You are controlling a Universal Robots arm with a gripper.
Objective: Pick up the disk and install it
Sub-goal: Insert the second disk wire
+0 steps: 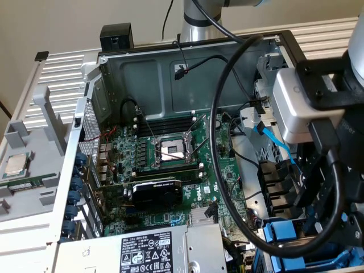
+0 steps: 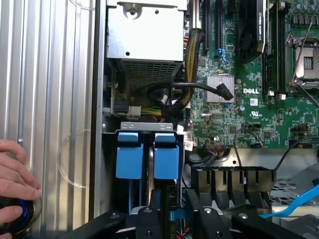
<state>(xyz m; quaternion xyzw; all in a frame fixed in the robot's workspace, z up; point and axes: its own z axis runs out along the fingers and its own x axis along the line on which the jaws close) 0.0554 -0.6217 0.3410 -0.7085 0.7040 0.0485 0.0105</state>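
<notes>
Exterior view: the robot arm's camera housing (image 1: 301, 108) hangs over the open computer case (image 1: 170, 74), above blue drive carriers (image 1: 284, 236) at the exterior view's lower right. Wrist view: the disk (image 2: 147, 154), in its blue carrier, stands in the drive bay beside the motherboard (image 2: 259, 94), just beyond the black claw (image 2: 172, 219). Whether the claw grips it cannot be told. A person's hand (image 2: 15, 179) rests on the table (image 2: 50, 99).

One open computer case (image 1: 114, 74), one motherboard (image 1: 170, 159), one black graphics card (image 1: 156, 193), one power supply (image 1: 148, 250), one loose processor chip (image 1: 15, 165), two blue carrier tabs (image 2: 147, 155), one hand (image 2: 15, 179).
</notes>
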